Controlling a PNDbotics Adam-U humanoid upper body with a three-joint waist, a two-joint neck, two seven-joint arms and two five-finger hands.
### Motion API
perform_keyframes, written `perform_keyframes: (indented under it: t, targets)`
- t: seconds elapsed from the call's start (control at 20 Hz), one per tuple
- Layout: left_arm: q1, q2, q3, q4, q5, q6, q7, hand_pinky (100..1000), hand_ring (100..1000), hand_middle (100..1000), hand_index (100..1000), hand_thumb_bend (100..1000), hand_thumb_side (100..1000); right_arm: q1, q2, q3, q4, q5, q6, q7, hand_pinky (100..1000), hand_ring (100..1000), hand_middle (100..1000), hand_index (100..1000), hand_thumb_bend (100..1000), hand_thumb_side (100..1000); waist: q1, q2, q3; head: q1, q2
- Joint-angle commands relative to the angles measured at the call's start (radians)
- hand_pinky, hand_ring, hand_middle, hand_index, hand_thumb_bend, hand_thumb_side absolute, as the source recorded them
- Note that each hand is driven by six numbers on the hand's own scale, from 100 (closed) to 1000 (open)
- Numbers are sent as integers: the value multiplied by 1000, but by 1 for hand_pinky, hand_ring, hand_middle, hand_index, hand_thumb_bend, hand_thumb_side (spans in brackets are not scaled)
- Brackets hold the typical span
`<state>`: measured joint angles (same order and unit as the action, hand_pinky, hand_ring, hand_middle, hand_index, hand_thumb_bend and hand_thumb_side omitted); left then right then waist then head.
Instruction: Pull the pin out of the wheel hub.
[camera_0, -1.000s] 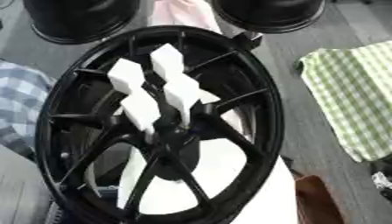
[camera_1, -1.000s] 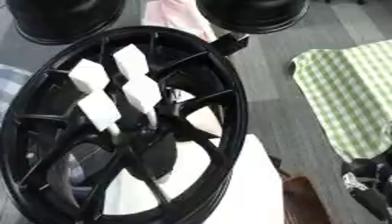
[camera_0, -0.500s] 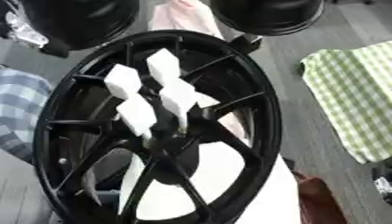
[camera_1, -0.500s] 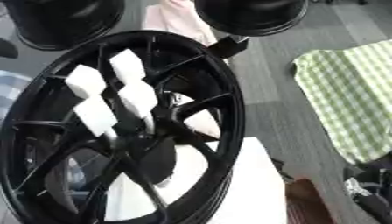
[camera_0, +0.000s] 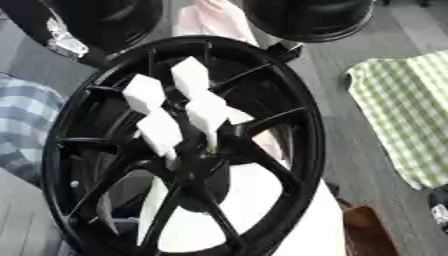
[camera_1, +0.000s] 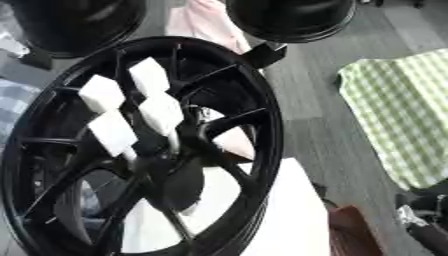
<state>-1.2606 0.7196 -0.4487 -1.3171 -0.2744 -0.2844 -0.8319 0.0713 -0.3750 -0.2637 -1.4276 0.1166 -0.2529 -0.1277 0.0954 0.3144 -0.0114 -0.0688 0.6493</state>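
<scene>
Black wheel hub lay tilted above the grey floor, filling most of both views. 4 white block-headed pins stood clustered just above the hub centre, thin stems running down into it. All 4 were still seated, none lifted, and their layout against the spokes matched 1 s ago.

What changed was mostly the camera: the whole picture slid, so the hub sat slightly lower, which was no move of the hub itself. The 1 real change was a black and silver part, probably the left hand, which had come in at the upper left, just beside the rim and apart from the pins. Its grip state could not be told.

The right hand showed only as a dark sliver at the lower right corner, well apart from the hub and in the same spot as before. Open or closed could not be told there either.

Green checked cloth lay to the right, untouched.

Judgement: the pull had not started. The left side looked to be approaching, with the reach to a pin head yet to come.
</scene>
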Motion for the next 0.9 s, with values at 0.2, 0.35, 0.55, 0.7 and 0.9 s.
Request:
perform_keyframes:
  t: [0.2, 0.35, 0.55, 0.7, 0.9]
  targets:
    - [-7, 13, -18, 50, 47, -87, -75, 801, 766, 714, 842, 654, 503, -9, -26, -2, -16, 9, -3, 3, 531, 650, 539, 718, 297, 394, 2, -11, -7, -5, -2]
    - [3, 6, -20, 79, 95, -78, -75, 793, 760, 696, 833, 701, 503, -11, -26, -1, -18, 9, -2, 2, 531, 650, 539, 718, 297, 393, 4, -10, -11, -8, 6]
    - [9, 8, -27, 87, 161, -64, -75, 789, 755, 685, 826, 718, 497, -15, -27, -1, -20, 8, -2, 2, 530, 650, 539, 718, 296, 393, 6, -11, -15, -10, 10]
    - [21, 20, -36, 72, 192, -47, -75, 788, 754, 684, 827, 720, 480, -20, -29, 0, -21, 6, -2, 3, 529, 650, 538, 718, 295, 392, 8, -12, -19, -10, 13]
    - [60, 56, -34, 15, 201, -44, -75, 783, 757, 705, 837, 718, 467, -28, -32, 0, -25, 2, -1, 3, 527, 649, 538, 717, 295, 391, 12, -10, -25, -14, 16]
